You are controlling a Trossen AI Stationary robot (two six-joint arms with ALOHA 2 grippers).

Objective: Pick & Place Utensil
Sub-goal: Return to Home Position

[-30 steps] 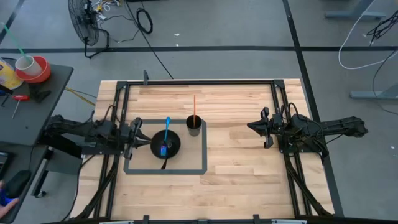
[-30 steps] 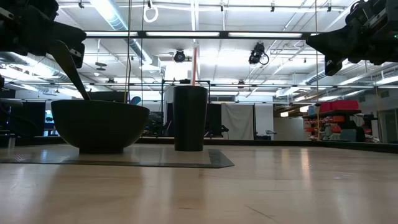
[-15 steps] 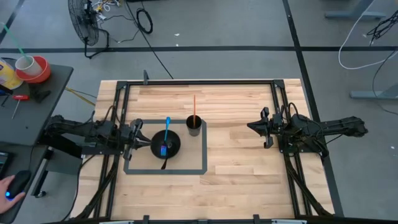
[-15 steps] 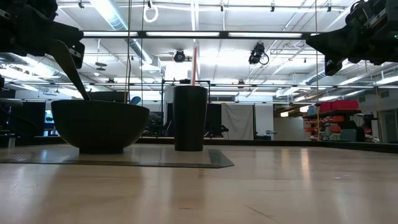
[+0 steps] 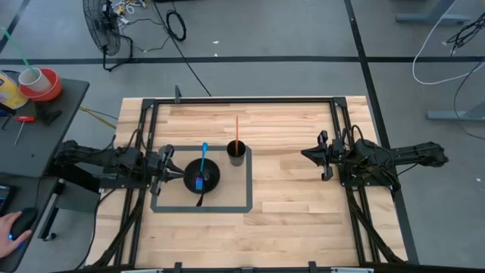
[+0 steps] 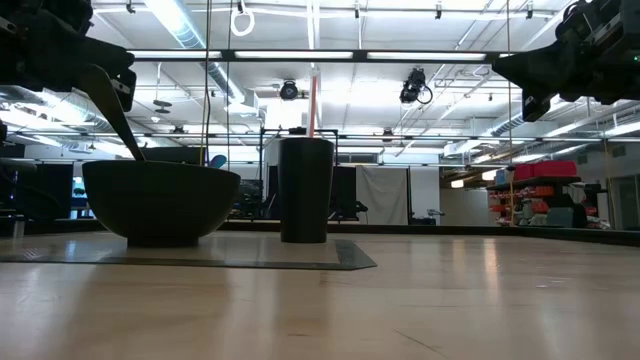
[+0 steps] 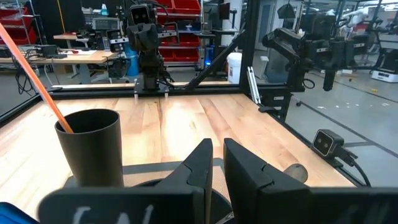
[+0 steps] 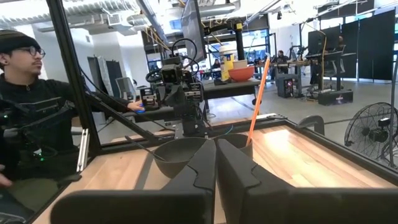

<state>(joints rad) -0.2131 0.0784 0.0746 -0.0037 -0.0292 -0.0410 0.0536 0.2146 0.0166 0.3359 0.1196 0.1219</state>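
Hovering at the left edge of the mat [image 5: 220, 208], left gripper [image 5: 176, 173] is holding jaws slightly apart; bowl [image 5: 217, 182] with spoon [image 5: 202, 161] sitting just ahead, cup [image 5: 237, 159] with straw [image 5: 236, 127] beyond. Bare table [image 5: 284, 193] is separating cup from right gripper [image 5: 305, 155], jaws together.

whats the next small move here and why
Probably ease the left gripper back from the bowl, if anything: the straw stands in the cup, the spoon lies in the bowl, and both grippers are empty, the left slightly open, the right gripper shut and well clear.

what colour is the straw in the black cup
Orange. The straw stands in the black cup, clearest in the high view.
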